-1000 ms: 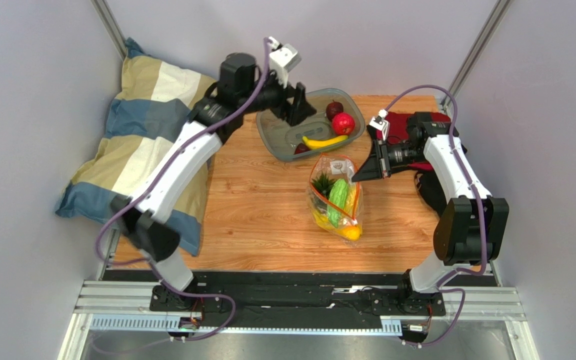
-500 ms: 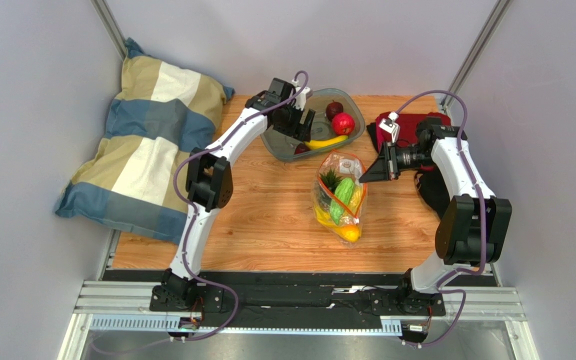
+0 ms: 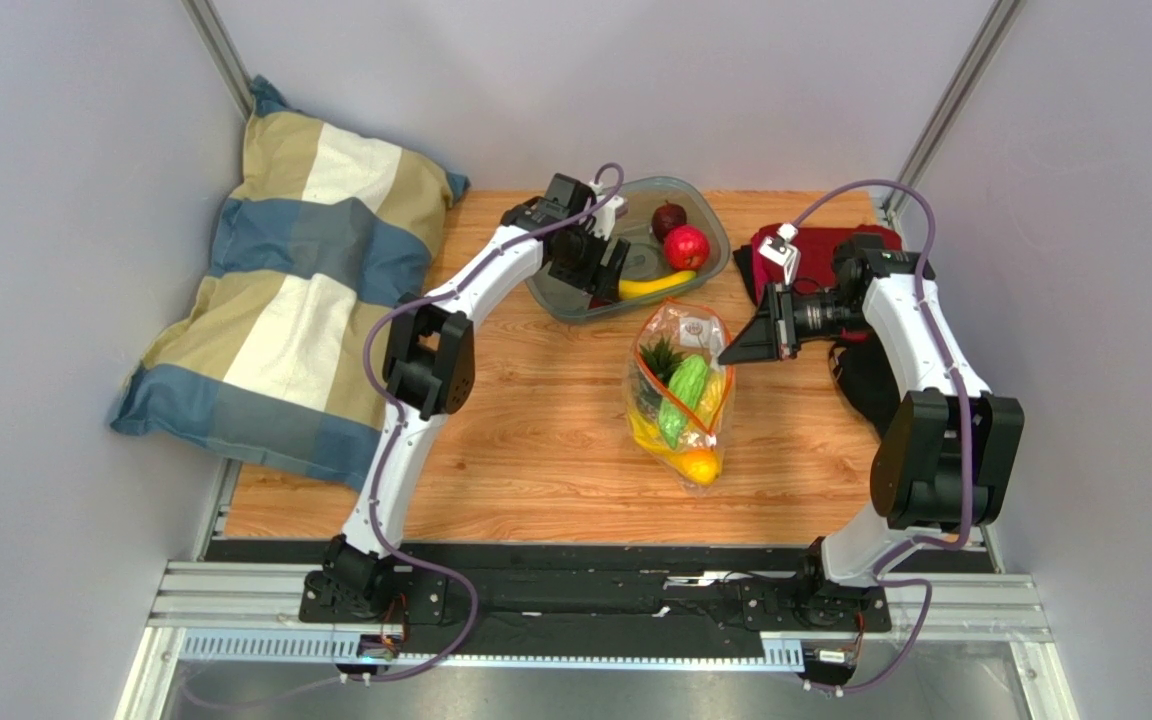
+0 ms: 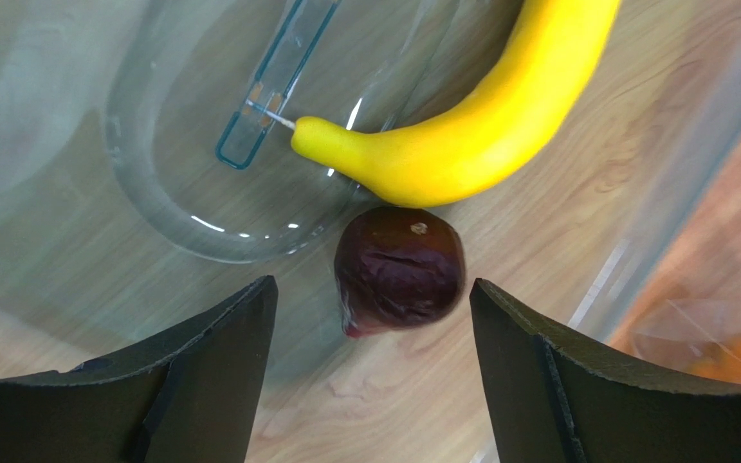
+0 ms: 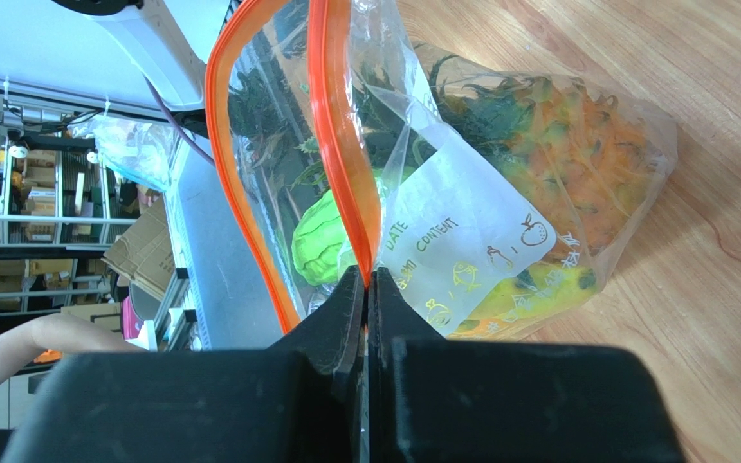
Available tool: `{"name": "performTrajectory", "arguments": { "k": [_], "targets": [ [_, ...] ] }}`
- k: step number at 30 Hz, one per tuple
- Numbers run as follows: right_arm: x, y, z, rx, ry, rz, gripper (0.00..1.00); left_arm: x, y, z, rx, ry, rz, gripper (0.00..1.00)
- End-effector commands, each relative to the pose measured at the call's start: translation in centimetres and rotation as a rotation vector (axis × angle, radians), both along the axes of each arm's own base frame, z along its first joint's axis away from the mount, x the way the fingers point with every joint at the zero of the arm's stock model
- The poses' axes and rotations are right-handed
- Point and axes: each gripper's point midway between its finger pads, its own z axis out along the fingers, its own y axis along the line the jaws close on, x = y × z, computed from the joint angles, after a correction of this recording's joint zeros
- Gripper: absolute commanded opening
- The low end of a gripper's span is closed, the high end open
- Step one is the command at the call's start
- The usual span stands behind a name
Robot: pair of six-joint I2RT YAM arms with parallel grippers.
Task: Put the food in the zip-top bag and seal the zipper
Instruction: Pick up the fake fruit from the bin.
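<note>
A striped pillow in blue, cream and tan lies over the left edge of the desk.

My left pincer reaches down into the grey-green translucent tray at the far side of the desk. Its jaws stand wide and hold nothing. In the wrist view, my left pincer straddles a dark purple-brown round fruit on the tray floor. There is a clear gap on the fruit's left side. The right finger is just beside the fruit, and I cannot tell whether they touch. A yellow banana curves just past the fruit, its stem end pointing left. From above, the banana lies along the tray's near side. A red round fruit and a darker red one sit behind it.

The zip-top bag lies on the desk in front of the tray. It already holds a pineapple, a green cucumber and a yellow fruit at its near end.

My right pincer meets the bag's far right corner. Seen from the wrist, my right pincer is clamped tight on the orange zipper, beside the white label. The two zipper strips gape apart, so the mouth is unsealed.

A red cloth lies at the desk's far right corner.
</note>
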Motion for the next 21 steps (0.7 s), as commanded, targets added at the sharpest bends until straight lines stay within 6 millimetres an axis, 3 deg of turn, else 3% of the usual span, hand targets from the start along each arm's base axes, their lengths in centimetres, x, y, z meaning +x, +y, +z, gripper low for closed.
{"name": "performTrajectory", "arguments": {
  "k": [1,3,7,11,15,17,18,19,20,21],
  "targets": [
    [0.6,0.1,1.1,0.021,-0.043,0.007,0.00,0.7,-0.3,-1.3,0.020,-0.013,-0.017,0.80],
    [0.6,0.1,1.2,0.018,-0.042,0.006,0.00,0.7,0.0,-2.7,0.051,0.006,-0.017,0.79],
    [0.7,0.1,1.2,0.016,-0.045,0.006,0.00,1.3,0.7,-3.3,0.077,-0.002,0.008,0.73],
    [0.9,0.1,1.2,0.016,-0.044,0.008,0.00,2.4,0.5,-1.0,0.019,-0.049,0.017,0.49],
    [0.8,0.4,1.1,0.013,-0.046,0.021,0.00,2.9,0.8,4.4,-0.029,-0.148,0.015,0.44],
    [0.7,0.6,1.0,0.007,-0.047,0.030,0.00,2.9,1.4,9.1,-0.064,-0.249,0.006,0.43],
    [0.6,0.8,1.0,0.007,-0.050,0.038,0.00,2.2,1.6,13.6,-0.112,-0.315,-0.002,0.42],
    [0.7,0.9,0.9,0.002,-0.053,0.042,0.00,1.4,1.9,14.2,-0.127,-0.318,-0.009,0.42],
    [0.7,0.9,1.0,0.001,-0.056,0.045,0.00,1.0,1.8,16.4,-0.162,-0.360,-0.019,0.40],
    [0.8,1.0,1.1,0.002,-0.057,0.048,0.00,-0.8,1.6,20.4,-0.226,-0.405,-0.062,0.40]
  ]
}}
